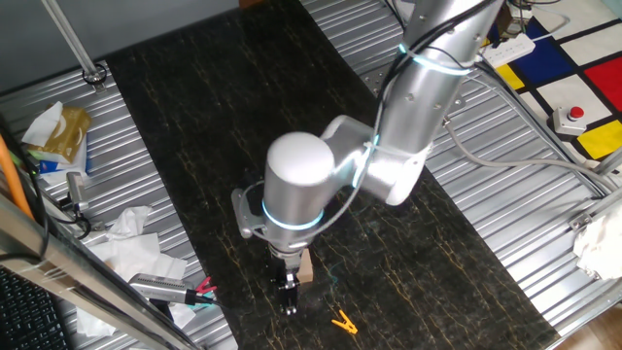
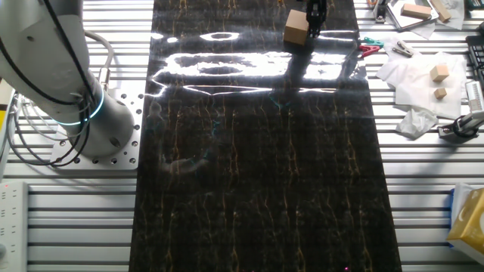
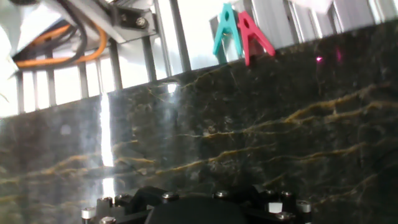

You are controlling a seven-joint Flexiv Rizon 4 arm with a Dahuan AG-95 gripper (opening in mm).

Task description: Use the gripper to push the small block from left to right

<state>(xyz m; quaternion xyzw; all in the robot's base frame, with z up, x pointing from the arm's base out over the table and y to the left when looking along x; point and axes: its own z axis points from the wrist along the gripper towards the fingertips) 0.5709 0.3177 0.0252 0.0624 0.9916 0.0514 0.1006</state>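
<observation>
The small block (image 1: 305,268) is a light-tan wooden cube on the dark marbled mat (image 1: 194,117), near the mat's front end. My gripper (image 1: 288,294) points down at the mat and stands right beside the block, on its left in this view and touching or nearly touching it. Its black fingers look closed together and hold nothing. In the other fixed view the block (image 2: 296,28) lies at the mat's far end with the gripper (image 2: 314,18) against its right side. The hand view shows the mat (image 3: 249,137) and the gripper's dark body; the block and fingertips are hidden there.
A tiny orange clip (image 1: 342,321) lies on the mat in front of the gripper. Teal (image 3: 225,34) and red (image 3: 254,36) clips lie just off the mat's edge. Crumpled tissue (image 2: 412,121), spare wooden blocks (image 2: 439,72) and a second arm's base (image 2: 91,113) flank the mat.
</observation>
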